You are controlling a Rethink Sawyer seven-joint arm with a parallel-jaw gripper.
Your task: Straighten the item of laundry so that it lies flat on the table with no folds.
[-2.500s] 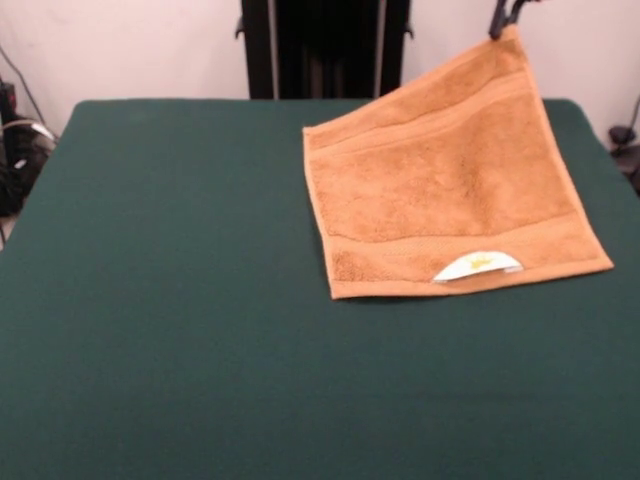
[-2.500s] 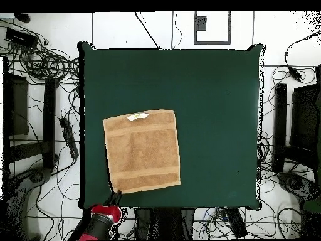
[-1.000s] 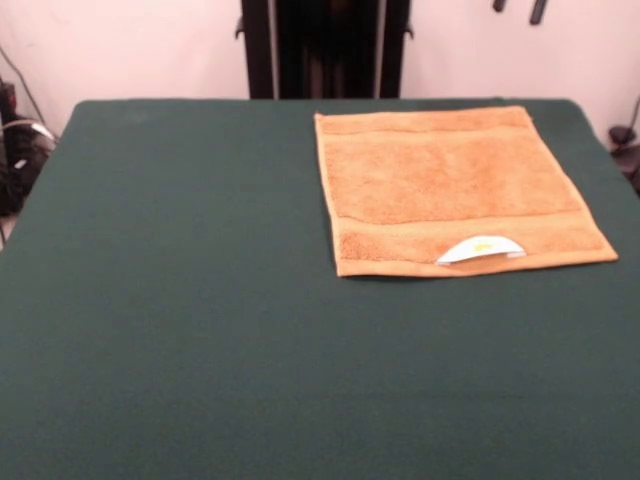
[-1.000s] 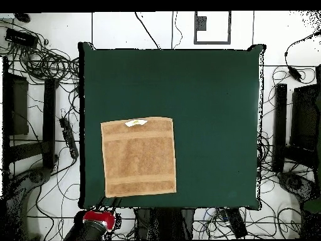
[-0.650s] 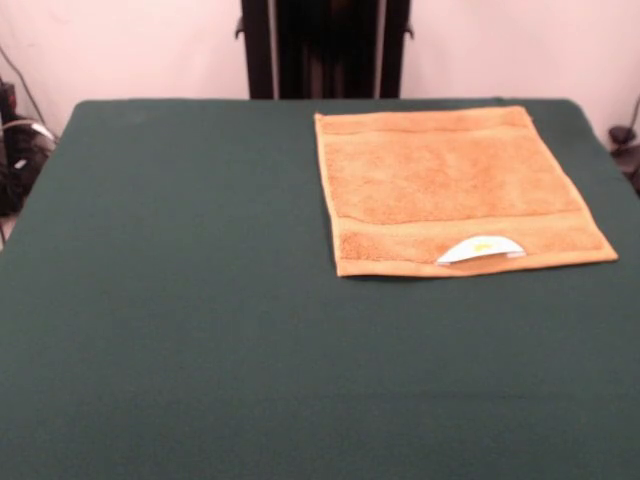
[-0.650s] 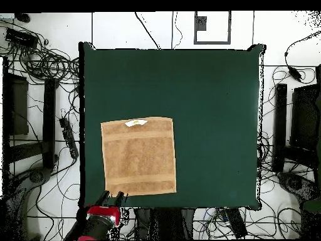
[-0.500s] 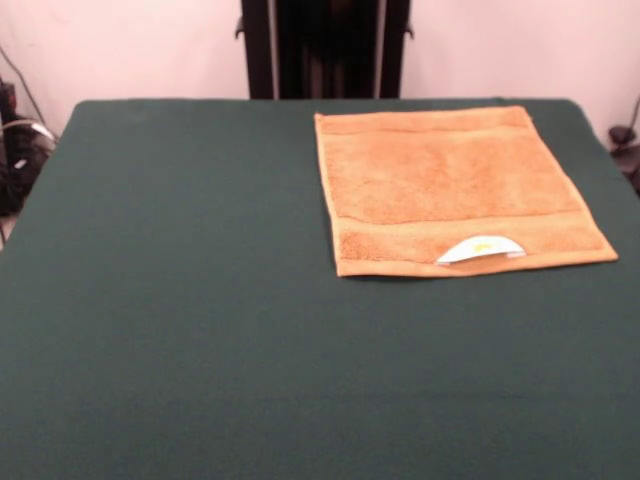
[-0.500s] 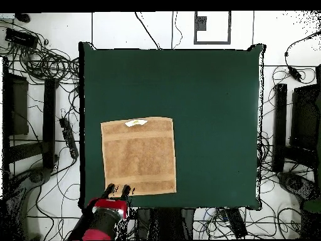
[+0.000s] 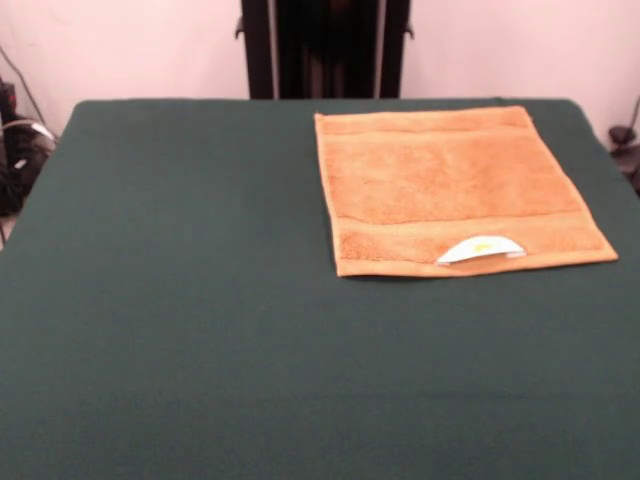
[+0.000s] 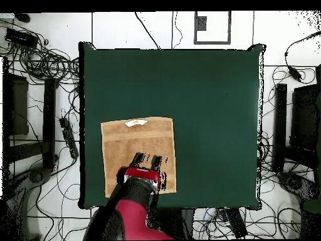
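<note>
Beneath your end effector (image 10: 147, 160), whose fingers are spread apart and empty, the towel (image 9: 455, 190) lies flat on the counter (image 9: 180, 300), its white label (image 9: 480, 248) at the edge farthest from the arm. The red arm (image 10: 128, 216) hides the towel's near part overhead; the front view omits the end effector.

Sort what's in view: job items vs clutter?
Job: towel, lying flat; table; end effector, open, over the towel in the overhead view.
Clutter: cables on the floor; black stands beside the table; pedestal.
</note>
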